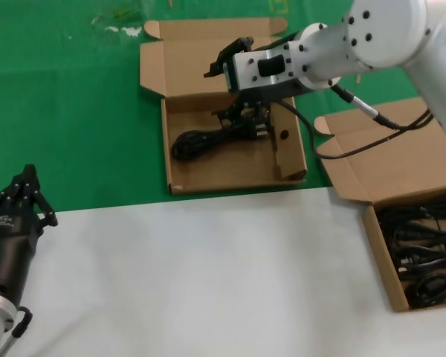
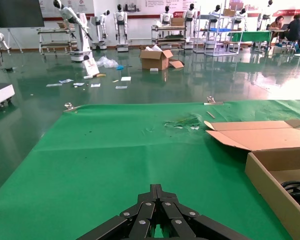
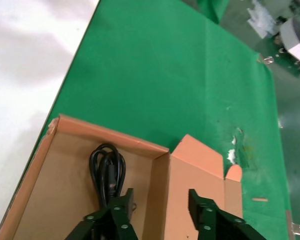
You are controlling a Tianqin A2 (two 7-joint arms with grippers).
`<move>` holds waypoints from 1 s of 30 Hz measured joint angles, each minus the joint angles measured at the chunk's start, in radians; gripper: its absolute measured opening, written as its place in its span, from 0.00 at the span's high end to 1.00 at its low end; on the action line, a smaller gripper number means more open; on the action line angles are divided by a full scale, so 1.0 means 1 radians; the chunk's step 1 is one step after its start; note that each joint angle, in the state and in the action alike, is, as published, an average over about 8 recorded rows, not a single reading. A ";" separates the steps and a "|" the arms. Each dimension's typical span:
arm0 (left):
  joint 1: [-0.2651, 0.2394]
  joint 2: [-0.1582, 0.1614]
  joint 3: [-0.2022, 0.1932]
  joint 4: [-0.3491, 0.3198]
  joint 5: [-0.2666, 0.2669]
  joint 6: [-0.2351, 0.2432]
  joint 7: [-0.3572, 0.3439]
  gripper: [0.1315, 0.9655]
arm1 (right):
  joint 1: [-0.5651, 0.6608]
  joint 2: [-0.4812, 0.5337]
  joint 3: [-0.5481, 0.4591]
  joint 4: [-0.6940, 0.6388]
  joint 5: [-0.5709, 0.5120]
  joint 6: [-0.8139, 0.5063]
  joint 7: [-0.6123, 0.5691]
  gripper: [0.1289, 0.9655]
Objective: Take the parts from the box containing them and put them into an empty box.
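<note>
- My right gripper (image 1: 247,117) hangs over the middle box (image 1: 234,145), the one with a round hole in its side flap. Its fingers (image 3: 121,216) are spread apart with nothing between them, so I read it as released.
- One cord (image 1: 208,139) lies coiled on that box's floor, just under and beside the gripper. In the right wrist view the cord (image 3: 107,172) sits flat, its loop toward the far wall, and the fingers are clear of it. My judgement is that this is the drop-off point: the gripper stands low over the box so that a bundle lands inside the walls rather than on the rim.
- The other box (image 1: 424,245) sits well apart on my right side, lid thrown back, with a tangle of cords (image 1: 424,253) filling it. Many are left, so I judge the task is at an early stage.
- Both lids lie open and flat, away from me, which keeps the approach from above free.
- My left gripper (image 1: 18,201) waits at the near left over the green part of the surface (image 1: 208,275). Its fingers (image 2: 157,207) meet at the tips, clenched on nothing. It is parked there, I judge, to stay out of the right arm's path.
- Next I expect to swing the right arm back to the full box; the tangle there may make it hard to lift one bundle alone.
</note>
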 joint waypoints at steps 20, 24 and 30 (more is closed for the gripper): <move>0.000 0.000 0.000 0.000 0.000 0.000 0.000 0.99 | -0.078 0.053 0.058 0.129 0.031 0.043 0.051 0.29; 0.000 0.000 0.000 0.000 0.000 0.000 0.000 0.97 | -0.078 0.053 0.058 0.129 0.031 0.043 0.051 0.19; 0.000 0.000 0.000 0.000 0.000 0.000 0.000 0.93 | -0.103 0.053 0.071 0.141 0.047 0.064 0.051 0.10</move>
